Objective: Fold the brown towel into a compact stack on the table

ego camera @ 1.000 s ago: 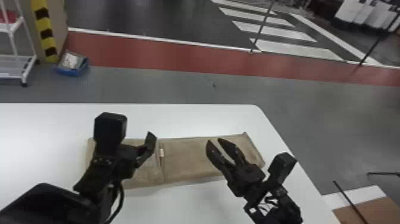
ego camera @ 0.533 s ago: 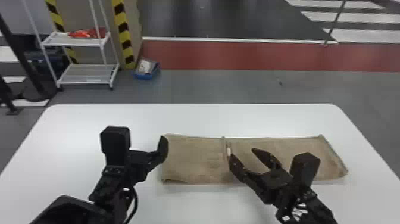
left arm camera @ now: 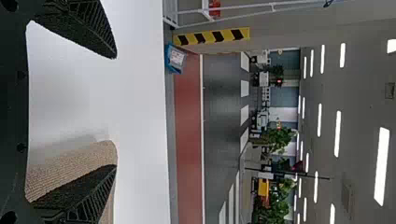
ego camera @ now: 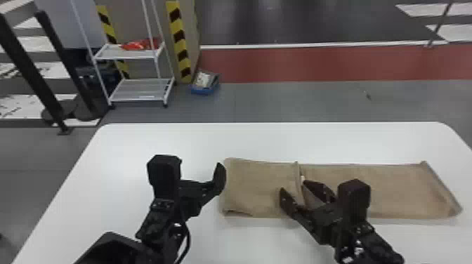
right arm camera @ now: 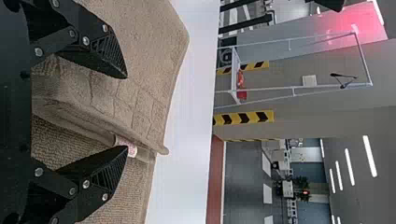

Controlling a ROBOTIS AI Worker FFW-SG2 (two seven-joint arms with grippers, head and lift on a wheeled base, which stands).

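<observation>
Two open tools (ego camera: pixel 295 188), one towel (ego camera: pixel 397 189)

The right gripper (ego camera: pixel 293 186) hides part of the brown towel (ego camera: pixel 397 189).

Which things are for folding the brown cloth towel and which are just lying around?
For the job:
brown cloth towel
white table
black left gripper
black right gripper

Lying about:
white two-tier rack
red item on it
blue box on the floor
</observation>
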